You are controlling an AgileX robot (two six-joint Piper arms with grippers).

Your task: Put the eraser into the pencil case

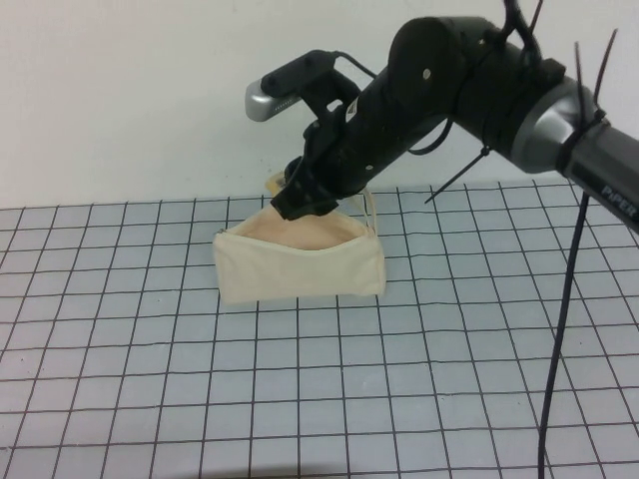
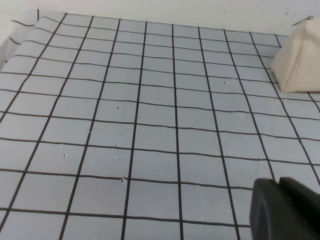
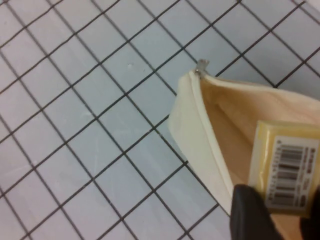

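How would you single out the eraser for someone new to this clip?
On the grid mat, find the cream pencil case, open. The right pincer holds the eraser over its mouth: a pale-yellow block with a barcode label. The left pincer sits away.

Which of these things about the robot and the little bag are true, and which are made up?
1. The pencil case is open at the top. True.
2. The right gripper is right over the open pencil case. True.
3. The eraser is lying on the table beside the pencil case. False: the right gripper is shut on it, holding it over the pale lining of the open case.
4. The left gripper is holding the pencil case. False: it hangs over the bare grid mat, away from the case, holding nothing.
5. The eraser has a barcode label on it. True.
6. The pencil case is bright blue. False: it is cream.
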